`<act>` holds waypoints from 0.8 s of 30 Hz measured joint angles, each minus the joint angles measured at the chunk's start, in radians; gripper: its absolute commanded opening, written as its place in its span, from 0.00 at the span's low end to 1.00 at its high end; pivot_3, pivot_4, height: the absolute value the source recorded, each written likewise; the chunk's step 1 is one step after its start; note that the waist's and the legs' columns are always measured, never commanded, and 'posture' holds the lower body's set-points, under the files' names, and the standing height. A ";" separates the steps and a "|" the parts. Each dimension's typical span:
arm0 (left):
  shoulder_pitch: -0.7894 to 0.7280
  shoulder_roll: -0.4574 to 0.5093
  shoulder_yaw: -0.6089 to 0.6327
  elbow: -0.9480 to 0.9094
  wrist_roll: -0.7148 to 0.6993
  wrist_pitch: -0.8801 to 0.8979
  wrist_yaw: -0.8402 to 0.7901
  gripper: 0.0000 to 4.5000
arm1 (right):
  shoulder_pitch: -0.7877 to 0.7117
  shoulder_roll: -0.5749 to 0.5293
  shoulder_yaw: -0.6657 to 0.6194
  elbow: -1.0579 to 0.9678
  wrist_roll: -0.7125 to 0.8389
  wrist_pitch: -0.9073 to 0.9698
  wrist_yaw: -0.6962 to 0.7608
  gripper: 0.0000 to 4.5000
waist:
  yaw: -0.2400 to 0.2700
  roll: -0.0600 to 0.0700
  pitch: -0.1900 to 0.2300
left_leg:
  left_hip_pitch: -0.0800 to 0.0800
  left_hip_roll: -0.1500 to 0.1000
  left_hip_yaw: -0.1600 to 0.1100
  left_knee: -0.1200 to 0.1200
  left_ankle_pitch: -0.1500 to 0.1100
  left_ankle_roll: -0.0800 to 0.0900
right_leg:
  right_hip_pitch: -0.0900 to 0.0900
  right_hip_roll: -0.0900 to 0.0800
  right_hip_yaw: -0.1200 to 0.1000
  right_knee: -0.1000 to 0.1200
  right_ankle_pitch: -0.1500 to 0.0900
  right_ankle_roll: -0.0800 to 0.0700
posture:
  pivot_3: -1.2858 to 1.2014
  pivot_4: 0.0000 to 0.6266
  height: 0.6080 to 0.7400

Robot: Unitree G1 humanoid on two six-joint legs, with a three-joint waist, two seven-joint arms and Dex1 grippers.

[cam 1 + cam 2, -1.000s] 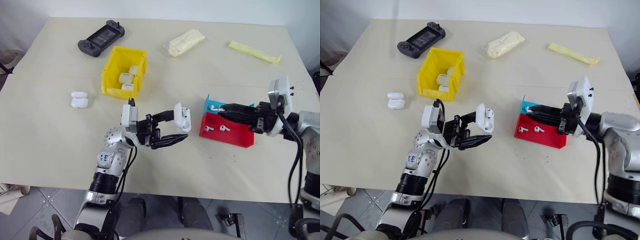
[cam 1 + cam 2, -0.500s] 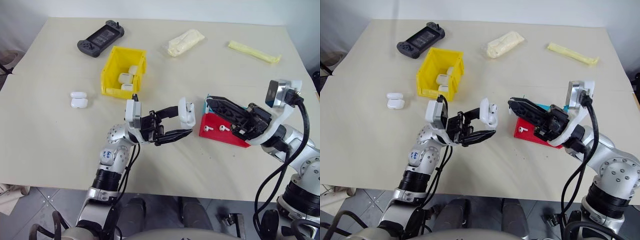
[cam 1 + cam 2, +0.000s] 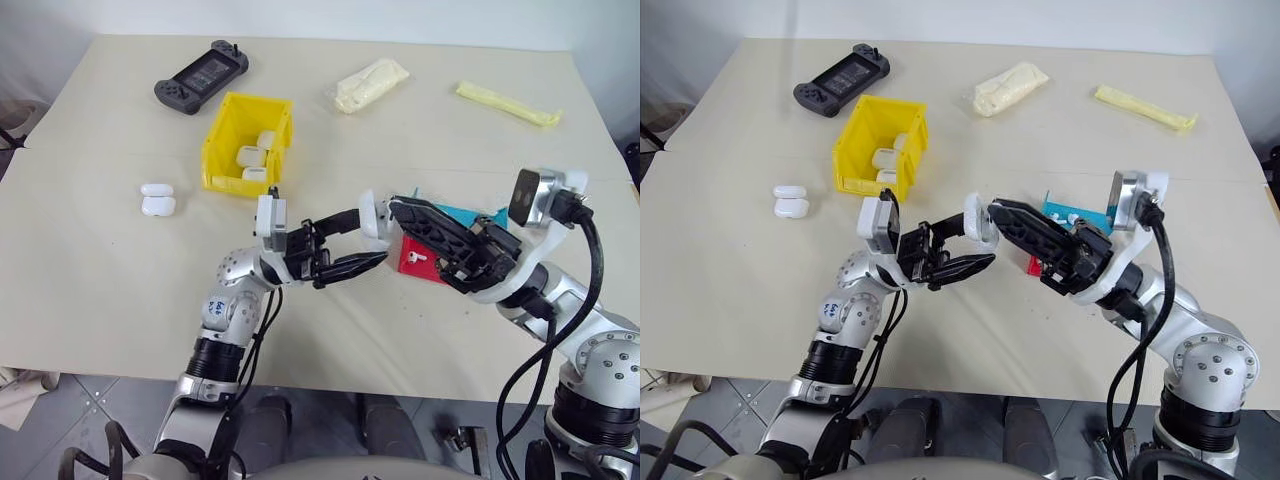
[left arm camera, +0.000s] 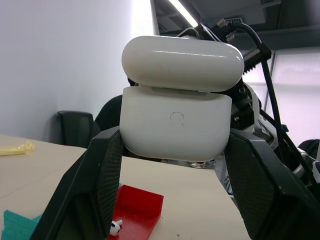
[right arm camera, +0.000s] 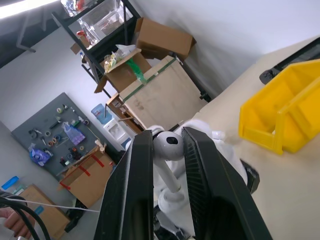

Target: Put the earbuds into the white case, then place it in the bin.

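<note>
Earbuds first: from the head views I see one earbud (image 5: pixel 167 144) pinched in my right gripper (image 3: pixel 998 216), which is up off the worktop (image 3: pixel 100 260) and reaches toward the white case (image 3: pixel 977 220). My left gripper (image 3: pixel 372 238) is pressed shut on that case and holds it in the air between the two arms, so the bud has a steady place to go. Another earbud (image 3: pixel 419 257) lies in the red-and-blue tray (image 3: pixel 412 262) just behind the right gripper. The yellow bin (image 3: pixel 247 143) sits well apart, farther back on my left, with some white cases already inside. One more white case lies beside it on the worktop. A game controller (image 3: pixel 202 75) and two wrapped packs (image 3: pixel 372 84) lie at the far side.

In the left wrist view, the case sits squeezed between both black fingers (image 4: pixel 100 175). Its lid is flipped up a little, which I think is so the bud can drop in.

In the right wrist view, the two fingers (image 5: pixel 137 185) press on the round head of the earbud, and its stem hangs down between them. The yellow bin shows off to one side. I judge the next job is lining the stem up with the open case.
</note>
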 measured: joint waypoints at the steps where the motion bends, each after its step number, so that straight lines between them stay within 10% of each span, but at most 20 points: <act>1: -0.002 -0.001 0.000 0.000 0.000 0.002 0.002 0.60 | 0.004 -0.001 0.004 0.000 -0.002 -0.012 0.001 0.11 | -0.001 0.000 0.000 | 0.000 0.000 0.000 0.000 0.000 0.000 | 0.000 0.000 0.000 0.000 0.000 0.000 | 0.52 0.24 1.00; 20: -0.003 -0.013 0.006 0.000 0.002 0.025 0.026 0.60 | 0.074 -0.023 0.107 -0.027 -0.085 -0.161 0.038 0.11 | 0.000 0.000 0.000 | 0.000 0.000 0.000 -0.001 0.000 0.000 | 0.000 0.001 0.000 -0.002 0.000 0.000 | 0.52 0.24 1.00; 24: -0.002 -0.018 0.019 0.003 0.002 0.025 0.028 0.60 | 0.077 -0.051 0.112 -0.033 -0.108 -0.169 0.044 0.38 | 0.000 0.000 0.000 | 0.000 0.000 0.000 -0.001 0.000 0.000 | 0.000 0.001 0.000 -0.002 0.000 0.000 | 0.52 0.24 1.00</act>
